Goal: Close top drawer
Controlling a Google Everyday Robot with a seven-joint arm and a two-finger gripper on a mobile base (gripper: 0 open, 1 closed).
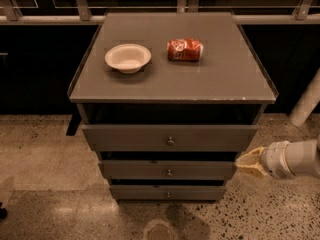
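Standing forward of the three-drawer cabinet (220,74), the top drawer (130,138) is seen with its grey front and small round knob (170,141) out ahead of the cabinet's front edge. A dark gap is left between that front and the cabinet top. The drawer is therefore judged to be partly open, and the task is not yet done.

The gripper (245,162) is found at the cabinet's right side, low down, about level with the seam between the top drawer and the middle drawer (150,170). Its pale tip is pointed toward the cabinet, just beside the right end of those fronts. Whether it is touching them cannot be told, but it is released, not clenched. Nothing is seen to be grasped by it.

On the cabinet top, a white bowl (128,58) is set toward the left and a crushed red soda can (185,49) lies near the middle. Both are well apart from the gripper. The bottom drawer (140,191) sits lowest in the cabinet.

What is left, by this judgement, is the whole push. The gripper would have to be brought round to the cabinet's front, onto the top drawer's face, and the drawer pressed back until the gap is gone.
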